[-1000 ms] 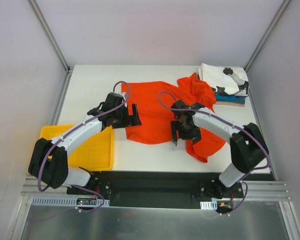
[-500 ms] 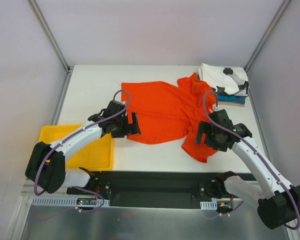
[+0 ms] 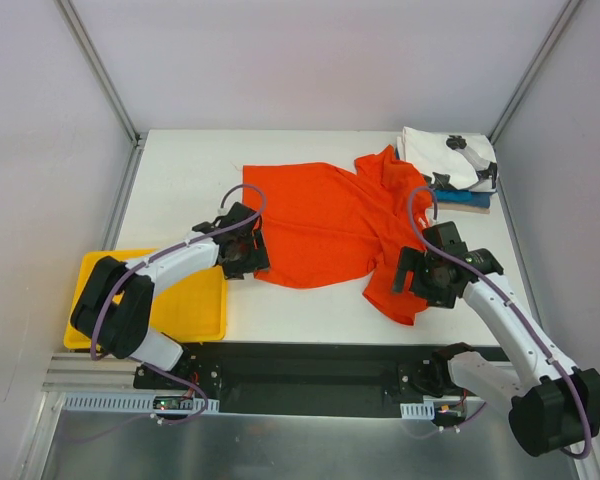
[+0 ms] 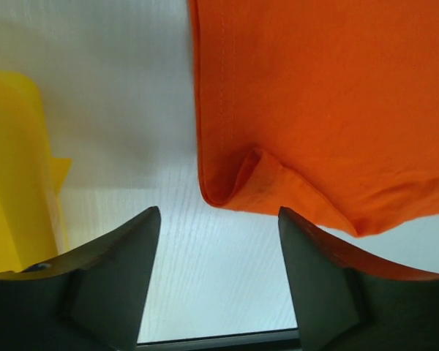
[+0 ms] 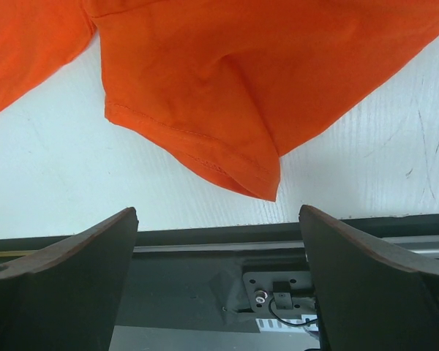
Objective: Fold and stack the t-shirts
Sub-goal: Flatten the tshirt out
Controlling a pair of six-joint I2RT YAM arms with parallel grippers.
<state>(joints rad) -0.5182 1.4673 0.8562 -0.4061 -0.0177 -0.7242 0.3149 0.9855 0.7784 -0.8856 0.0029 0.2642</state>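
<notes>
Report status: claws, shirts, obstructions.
Left claw open, empty, at orange shirt's near-left corner. Right claw open, empty, over its near-right sleeve. White shirt stacked on teal shirt. Nothing blocking.

no legible text, brand or number anywhere, black marks on the folded white cloth t-shirt form no readable letters, small white label below the counter edge too blurred to read

I work in a lab test cell, not a home. My two arms are bolted to a black base plate on slotted aluminium rails at the near edge of a bare white table. Plain pale panels in metal corner struts wall it in on three sides, and loose cables run along my arms.
</notes>
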